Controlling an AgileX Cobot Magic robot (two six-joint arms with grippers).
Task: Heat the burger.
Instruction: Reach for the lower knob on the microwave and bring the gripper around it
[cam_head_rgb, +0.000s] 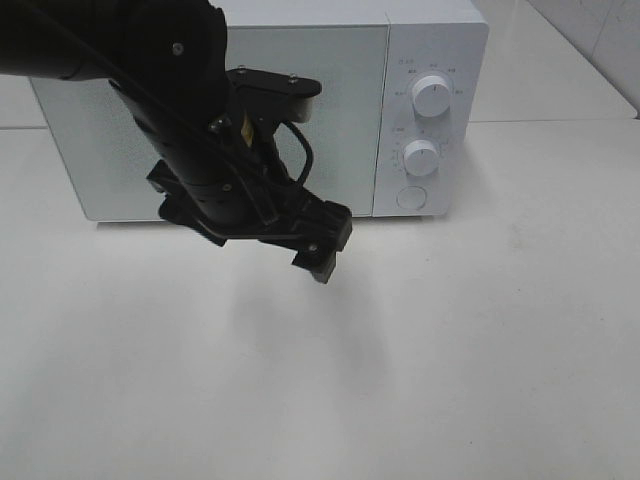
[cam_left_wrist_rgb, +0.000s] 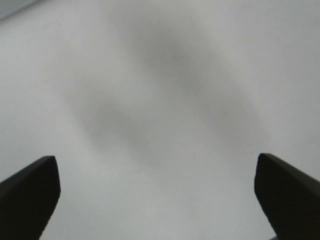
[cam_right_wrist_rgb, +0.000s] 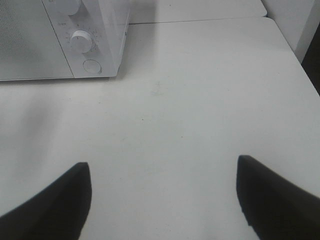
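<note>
The burger is out of view in every frame. A white microwave (cam_head_rgb: 340, 110) stands at the back of the table with its door shut; its knob corner also shows in the right wrist view (cam_right_wrist_rgb: 100, 45). My left gripper (cam_head_rgb: 320, 262) hangs over the table just in front of the door. In the left wrist view my left gripper (cam_left_wrist_rgb: 157, 200) is open, with only bare white table between its dark fingers. My right gripper (cam_right_wrist_rgb: 162, 200) is open and empty over the table, to the right of the microwave; the exterior view does not show it.
The microwave panel carries two round knobs (cam_head_rgb: 431, 95) (cam_head_rgb: 421, 157) and a round button (cam_head_rgb: 411, 197). The black left arm (cam_head_rgb: 190, 120) covers much of the door. White table (cam_head_rgb: 450, 360) spreads in front and to the right. A table seam (cam_right_wrist_rgb: 200, 20) runs behind.
</note>
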